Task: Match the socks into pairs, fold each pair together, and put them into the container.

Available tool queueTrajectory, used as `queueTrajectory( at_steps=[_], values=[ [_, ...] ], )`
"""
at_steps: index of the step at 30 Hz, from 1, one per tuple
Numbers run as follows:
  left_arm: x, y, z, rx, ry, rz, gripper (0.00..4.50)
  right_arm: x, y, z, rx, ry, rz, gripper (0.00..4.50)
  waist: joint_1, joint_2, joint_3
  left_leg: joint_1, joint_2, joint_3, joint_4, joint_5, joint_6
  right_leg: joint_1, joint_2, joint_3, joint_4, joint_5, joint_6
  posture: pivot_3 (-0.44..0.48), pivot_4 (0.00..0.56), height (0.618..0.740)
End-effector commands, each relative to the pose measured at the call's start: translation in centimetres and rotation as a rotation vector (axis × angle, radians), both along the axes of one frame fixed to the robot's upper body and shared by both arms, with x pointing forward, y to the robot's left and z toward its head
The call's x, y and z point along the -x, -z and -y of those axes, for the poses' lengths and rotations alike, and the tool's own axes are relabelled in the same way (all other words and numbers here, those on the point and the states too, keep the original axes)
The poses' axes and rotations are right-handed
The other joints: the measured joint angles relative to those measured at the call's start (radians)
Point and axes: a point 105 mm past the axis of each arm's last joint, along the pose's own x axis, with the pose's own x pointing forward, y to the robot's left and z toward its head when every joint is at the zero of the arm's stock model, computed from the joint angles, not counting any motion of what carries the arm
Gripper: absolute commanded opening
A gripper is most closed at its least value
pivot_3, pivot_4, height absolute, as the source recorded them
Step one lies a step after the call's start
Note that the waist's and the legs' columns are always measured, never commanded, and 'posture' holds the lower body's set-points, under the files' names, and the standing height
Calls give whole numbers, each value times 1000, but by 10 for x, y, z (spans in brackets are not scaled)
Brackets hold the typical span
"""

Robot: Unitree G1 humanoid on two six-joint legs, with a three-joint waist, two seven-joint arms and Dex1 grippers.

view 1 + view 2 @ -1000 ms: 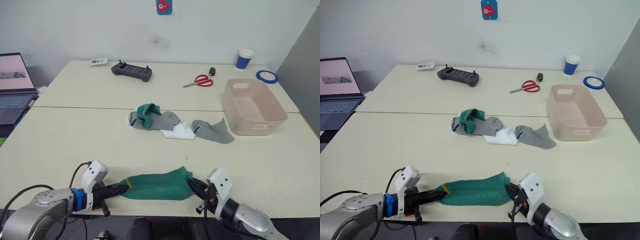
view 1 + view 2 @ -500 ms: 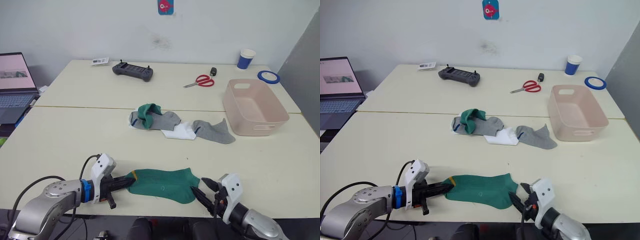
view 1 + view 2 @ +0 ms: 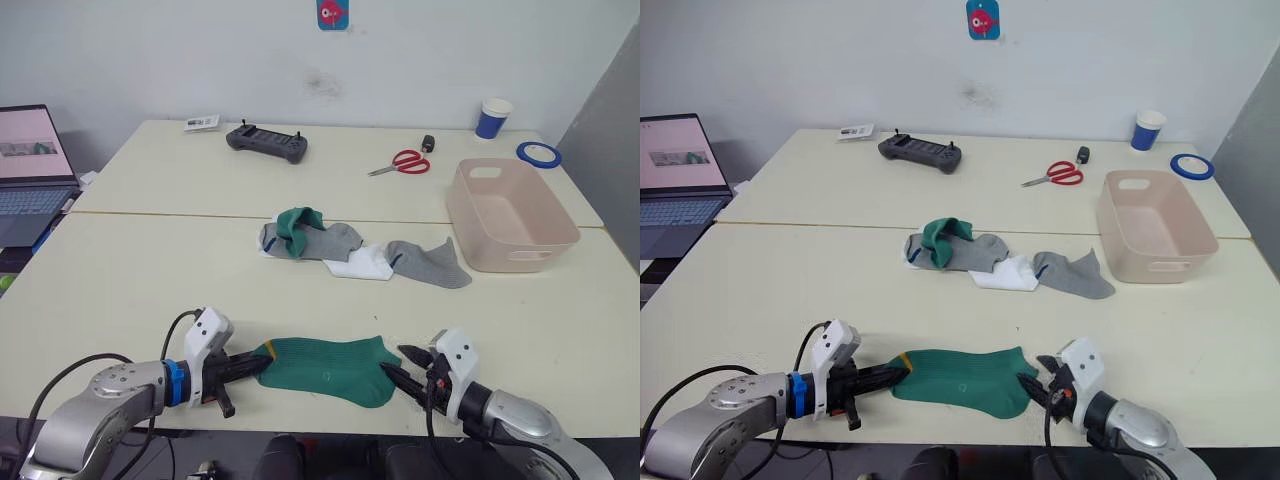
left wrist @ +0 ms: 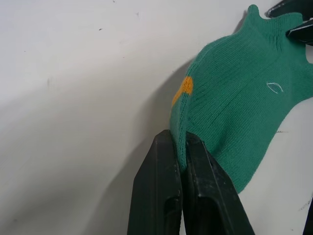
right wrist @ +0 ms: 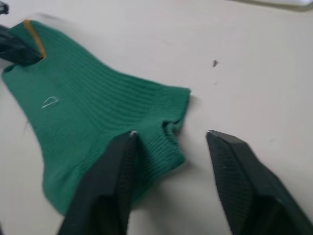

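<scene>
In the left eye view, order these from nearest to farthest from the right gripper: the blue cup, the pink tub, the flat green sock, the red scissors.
From the right gripper:
1. Flat green sock, just to its left at the table's near edge.
2. Pink tub, farther back, right side.
3. Red scissors, on the far table.
4. Blue cup, far right, near the wall.

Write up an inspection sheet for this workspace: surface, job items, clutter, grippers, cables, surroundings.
Surface: two pale tables pushed together, a seam between them.
Job's things: one green sock flat at the near edge; sock pile at the centre holding green, grey and white; pink container holds nothing.
Clutter: scissors, black controller, blue cup, tape ring, small card.
Grippers: left gripper shut on the green sock's edge; right gripper open at the sock's other end.
Cables: black cable looped at the left wrist.
Surroundings: laptop open to the left; sticker on wall.
</scene>
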Motion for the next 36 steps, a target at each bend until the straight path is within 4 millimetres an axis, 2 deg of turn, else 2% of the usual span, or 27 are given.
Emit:
queueTrajectory(
  at_steps=[1,4,5,11,19,20,23,27,33,36],
  values=[
    [7,3,0,-10,2,-28,0,5,-8,-5,-18,-72,24,1235,0,0,0,0,0,0,0,0,0,0,0,0,0,0,0,0,150,740],
    [16,2,-4,-10,20,-59,0,11,-10,-6,-25,-112,12,202,-2,0,0,0,0,0,0,0,0,0,0,0,0,0,0,0,150,740],
    [20,1,-6,-13,31,-77,0,11,-11,-6,-27,-119,14,16,-2,0,0,0,0,0,0,0,0,0,1,0,0,0,0,0,150,740],
    [31,-1,-11,-13,52,-124,0,12,-17,-1,-19,-157,13,16,-5,0,0,0,2,0,-1,0,0,-1,3,0,0,0,0,0,150,740],
    [27,7,-6,8,8,-121,0,8,-4,0,28,-151,-34,16,-4,0,0,0,1,0,-1,0,0,0,3,0,0,0,0,0,150,740],
    [28,7,-5,12,11,-127,0,8,-4,0,29,-149,-31,241,-3,0,0,0,1,0,-1,0,0,0,3,0,0,0,0,0,150,740],
    [27,10,-8,-15,8,-106,691,5,-1,4,53,-132,-25,984,-2,0,0,0,1,0,-1,0,0,0,3,0,0,0,0,0,150,740],
    [28,12,-15,-27,-33,-93,1847,2,-4,9,57,-121,-13,2398,-2,1,-1,2,1,0,-1,0,0,1,2,1,0,-1,-2,0,150,740],
    [33,6,-36,-47,-120,-51,3528,-6,-16,21,57,-114,47,4493,-3,1,-1,6,1,1,0,0,0,0,1,1,0,-1,-3,0,150,740],
    [30,-1,-53,-77,-176,-6,4411,-12,-25,24,74,-139,90,4500,-5,1,0,7,1,1,0,0,0,0,1,1,0,-1,-3,0,150,740]
  ],
)
